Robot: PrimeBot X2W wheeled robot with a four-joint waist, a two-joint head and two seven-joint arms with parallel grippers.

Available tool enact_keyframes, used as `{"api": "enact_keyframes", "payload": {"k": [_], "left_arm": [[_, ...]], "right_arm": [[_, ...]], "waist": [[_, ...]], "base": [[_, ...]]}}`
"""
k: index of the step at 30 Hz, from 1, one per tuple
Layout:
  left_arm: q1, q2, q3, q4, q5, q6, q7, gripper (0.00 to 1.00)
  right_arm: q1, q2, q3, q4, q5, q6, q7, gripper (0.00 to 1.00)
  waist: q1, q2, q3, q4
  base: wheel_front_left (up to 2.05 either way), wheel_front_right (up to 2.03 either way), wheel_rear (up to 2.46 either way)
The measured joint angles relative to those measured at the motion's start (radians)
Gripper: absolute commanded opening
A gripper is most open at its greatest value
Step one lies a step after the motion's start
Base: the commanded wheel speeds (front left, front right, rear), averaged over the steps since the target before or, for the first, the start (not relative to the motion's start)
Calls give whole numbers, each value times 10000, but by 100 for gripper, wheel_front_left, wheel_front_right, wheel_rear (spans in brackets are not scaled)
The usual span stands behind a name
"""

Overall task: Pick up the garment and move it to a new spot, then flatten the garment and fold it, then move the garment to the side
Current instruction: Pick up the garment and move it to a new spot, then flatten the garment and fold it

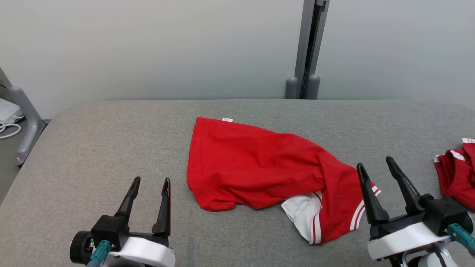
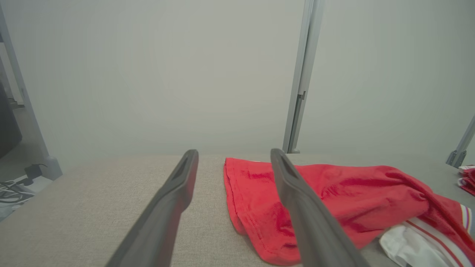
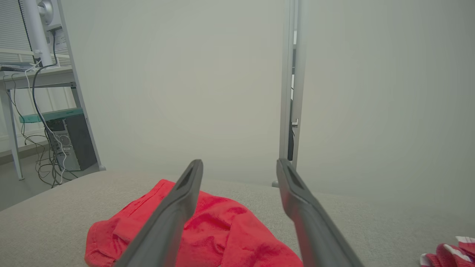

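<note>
Left tool (image 1: 152,179) and right tool (image 1: 374,162) both gape empty; red jersey (image 1: 256,170) lies crumpled mid-way across the tabletop (image 1: 111,141). We judge a grab may catch only what seems a sleeve (image 1: 302,211), dragging it bunched.

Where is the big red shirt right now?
In the head view, the red shirt lies crumpled at the middle of the grey table, between the left end effector and the right end effector.

my left gripper (image 2: 234,155) has both dark fingers spread wide with nothing between them, over the grey table (image 2: 85,207). one finger crosses in front of the crumpled red garment (image 2: 356,196); its white, red-striped sleeve (image 2: 412,246) lies at lower right.
</note>
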Motion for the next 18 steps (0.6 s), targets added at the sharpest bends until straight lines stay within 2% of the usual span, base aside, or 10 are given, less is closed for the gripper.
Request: {"api": "enact_keyframes", "payload": {"k": [11,15,18], "left_arm": [[28,-33,-100,-173,-140,29,0,100],[18,-36,-272,-159,-215,69,0,100],[-68,-42,-491,-105,-341,77,0,100]], "right_arm": [[36,-21,150,75,38,0,0,100],[-50,-115,798,115,119,0,0,100],[-263,-291,1699,268,161,0,0,100]], "waist": [[1,0,50,80],[1,0,151,165],[1,0,239,344]], "base": [[0,0,0],[0,0,0],[0,0,0]]}}
